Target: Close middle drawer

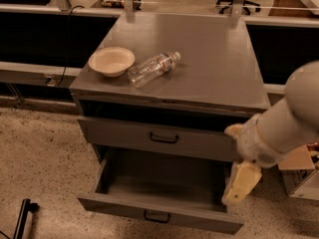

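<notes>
Cabinet (pixel 209 63), middle drawer (pixel 114 206) open, pincer (pixel 239 187) seemingly over it

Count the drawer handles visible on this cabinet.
2. One is on the upper drawer; the other is on the middle drawer, pulled out below it. A lower one may be hidden. The gripper hangs over the open drawer's right side.
</notes>
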